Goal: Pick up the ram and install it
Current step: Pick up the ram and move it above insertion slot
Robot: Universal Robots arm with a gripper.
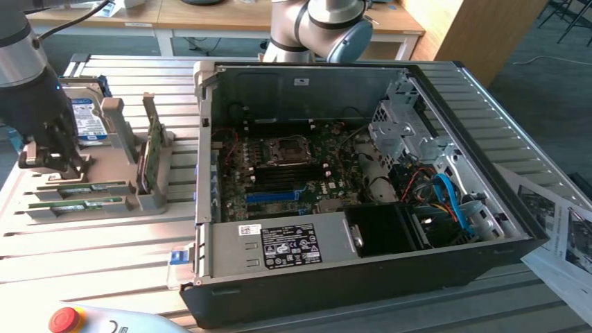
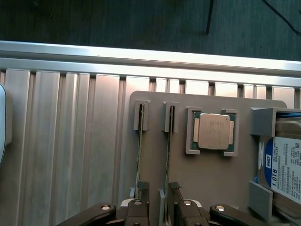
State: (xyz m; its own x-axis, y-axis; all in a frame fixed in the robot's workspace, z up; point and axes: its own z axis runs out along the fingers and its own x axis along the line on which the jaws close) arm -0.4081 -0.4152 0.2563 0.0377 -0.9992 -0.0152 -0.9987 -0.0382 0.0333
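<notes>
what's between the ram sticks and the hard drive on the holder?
The square silver processor chip, in its own cradle on the grey holder, sits between the ram sticks and the hard drive; the wrist view shows it.

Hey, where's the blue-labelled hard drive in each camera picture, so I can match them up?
Exterior view: the hard drive stands in the grey holder, at the exterior view's left.
Wrist view: the hard drive sits beside the processor chip.
Shared landmark: the grey holder.

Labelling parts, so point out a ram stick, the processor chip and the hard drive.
ram stick [image 2: 169, 146], wrist view, long edge
processor chip [image 2: 214, 131], wrist view, lid centre
hard drive [image 2: 284, 165], wrist view, label
</notes>
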